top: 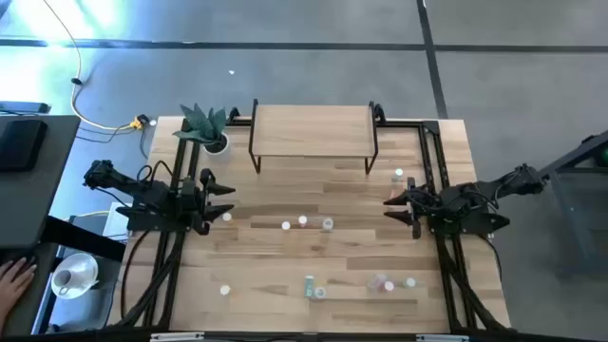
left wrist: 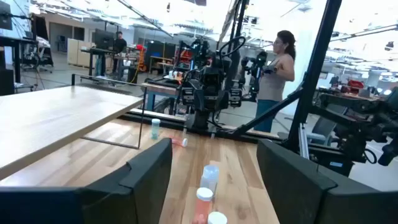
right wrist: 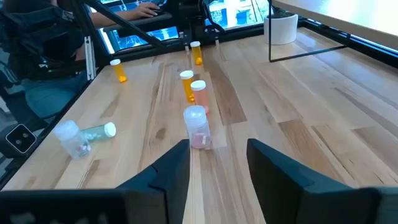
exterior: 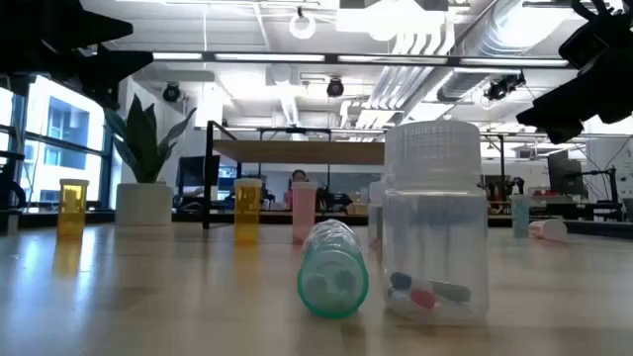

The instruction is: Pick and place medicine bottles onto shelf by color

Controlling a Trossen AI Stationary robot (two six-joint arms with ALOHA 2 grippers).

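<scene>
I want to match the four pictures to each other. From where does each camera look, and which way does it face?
High view: above, straight down on the light-wood shelf on thin black legs; both dark arms show.
Low view: at tabletop height, facing the lying green bottle and the clear white-capped bottle; dark arm parts above.
Left wrist view: across the table, past the open left gripper, to the right arm.
Right wrist view: past the open right gripper, to the pink bottle.
Shared: both wrist views see the shelf.
</scene>
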